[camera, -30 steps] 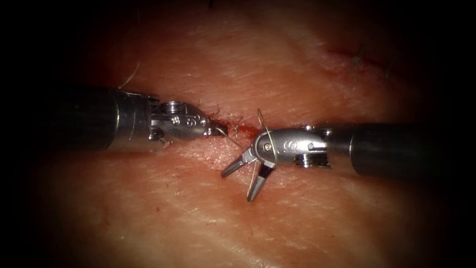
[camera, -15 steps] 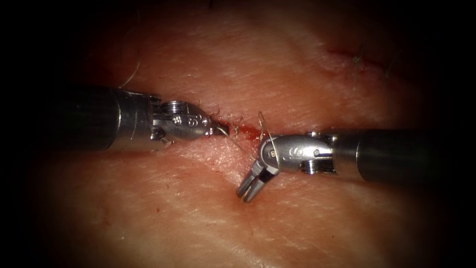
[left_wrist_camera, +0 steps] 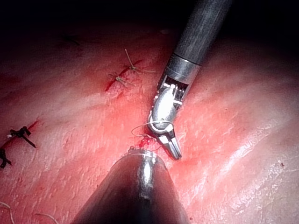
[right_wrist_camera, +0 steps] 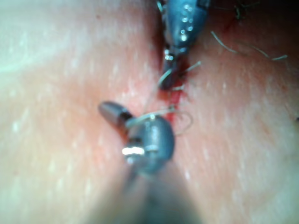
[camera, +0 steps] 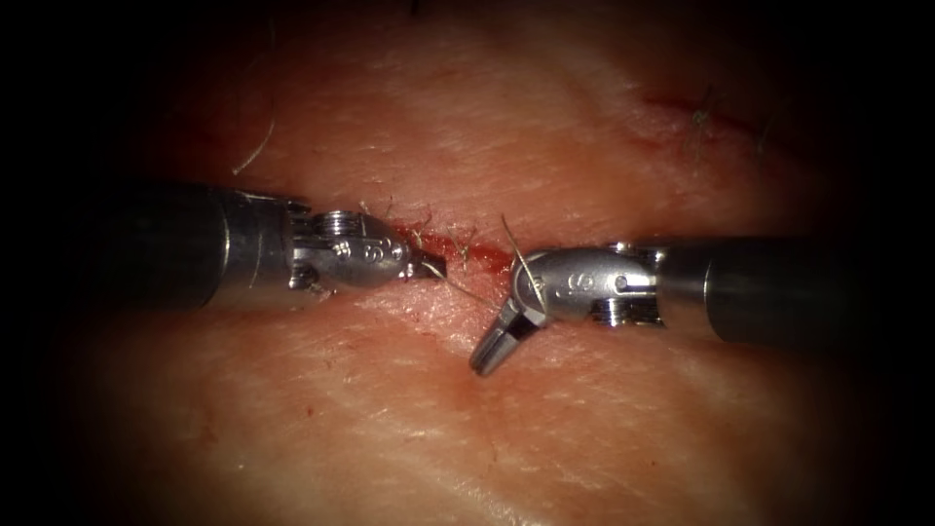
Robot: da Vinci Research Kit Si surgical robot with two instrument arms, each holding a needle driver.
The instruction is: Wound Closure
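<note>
Thread (camera: pixel 458 285) is pinched in left tool (camera: pixel 431 265) at the cut (camera: pixel 477 255); right tool (camera: pixel 490 353) jaws are pressed together, wrapped by thread (nothing gripped). Needle unseen.

a small second cut (camera: pixel 682 105) lies far off to the right, dark thread ends (camera: pixel 699 119) sticking from it. a pale loose fibre (camera: pixel 261 146) curls far left. dark knotted stitches (left_wrist_camera: pixel 19 134) close another short cut.

Glossy metal tools (camera: pixel 492 351) on matt dark shafts (camera: pixel 779 292) — tissue (camera: pixel 409 429) moist, faintly shiny.
</note>
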